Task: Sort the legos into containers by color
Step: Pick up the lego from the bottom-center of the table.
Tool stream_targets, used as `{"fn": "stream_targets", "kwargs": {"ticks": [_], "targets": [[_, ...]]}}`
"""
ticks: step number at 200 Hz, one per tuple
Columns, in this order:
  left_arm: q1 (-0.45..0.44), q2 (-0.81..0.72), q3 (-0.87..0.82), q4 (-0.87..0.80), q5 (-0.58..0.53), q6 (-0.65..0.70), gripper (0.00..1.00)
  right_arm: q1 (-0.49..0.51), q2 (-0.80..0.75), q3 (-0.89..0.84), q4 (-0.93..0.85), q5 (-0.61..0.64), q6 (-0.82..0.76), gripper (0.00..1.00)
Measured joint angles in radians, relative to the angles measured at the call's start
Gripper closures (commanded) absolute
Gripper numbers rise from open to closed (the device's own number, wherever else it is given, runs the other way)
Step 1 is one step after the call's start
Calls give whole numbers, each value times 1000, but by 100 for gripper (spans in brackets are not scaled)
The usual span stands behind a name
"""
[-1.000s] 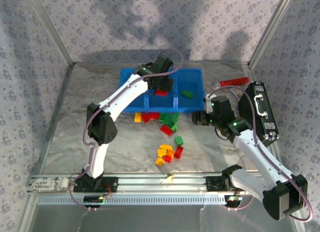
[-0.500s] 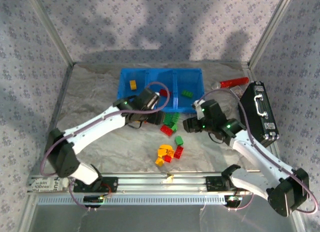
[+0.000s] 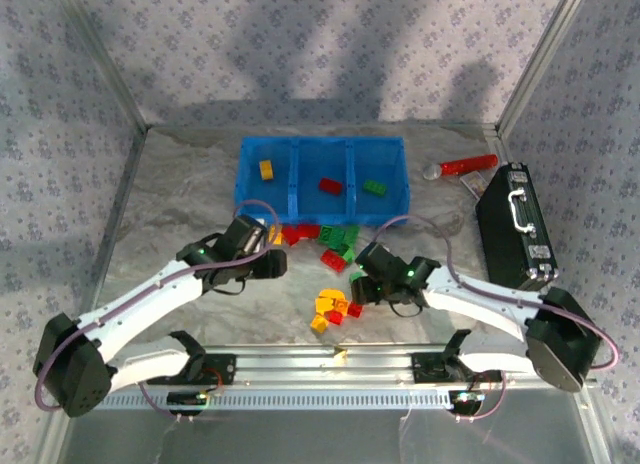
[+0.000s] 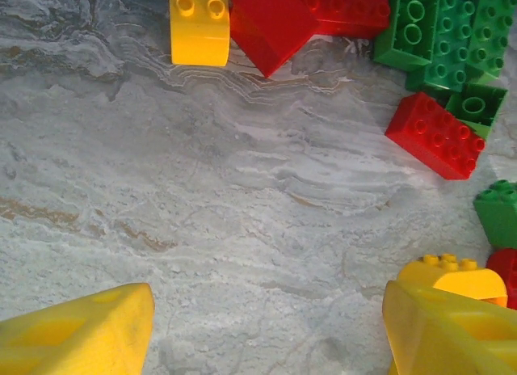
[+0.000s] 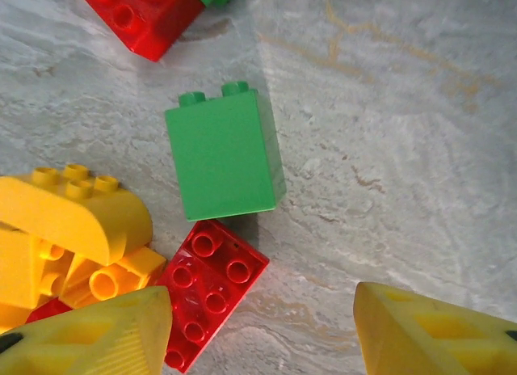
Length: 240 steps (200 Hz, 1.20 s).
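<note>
The blue tray (image 3: 322, 149) holds one yellow lego (image 3: 266, 169) in its left container, a red one (image 3: 330, 185) in the middle and a green one (image 3: 376, 187) on the right. Loose legos lie in a row before the tray (image 3: 333, 259) and in a front cluster (image 3: 328, 309). My left gripper (image 3: 275, 265) (image 4: 266, 334) stands open over bare table, with a yellow lego (image 4: 199, 23) and red legos (image 4: 436, 134) ahead of it. My right gripper (image 3: 357, 290) (image 5: 262, 334) is open over the cluster. A flat red lego (image 5: 206, 290) lies by its left finger (image 5: 89, 334), with a green lego (image 5: 224, 153) just beyond.
A black case (image 3: 515, 224) stands at the right, and a red cylinder (image 3: 465, 166) lies behind it. A metal rail (image 3: 330, 369) runs along the near edge. Patterned walls with metal posts (image 3: 110, 194) close in the sides and back.
The left gripper has left the tray's middle container and come down over the table on the left. The right gripper has swung left and nearer, down over the front cluster.
</note>
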Motion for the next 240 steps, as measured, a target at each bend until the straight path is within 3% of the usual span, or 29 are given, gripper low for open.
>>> {"fn": "stream_targets", "kwargs": {"ticks": [72, 169, 240], "targets": [[0, -44, -21, 5, 1, -19, 25, 39, 150, 29, 81, 11, 158, 47], [27, -65, -34, 5, 0, -18, 26, 136, 163, 42, 84, 118, 298, 47], [34, -84, -50, 2, 1, -18, 26, 150, 158, 44, 74, 150, 310, 47]]}}
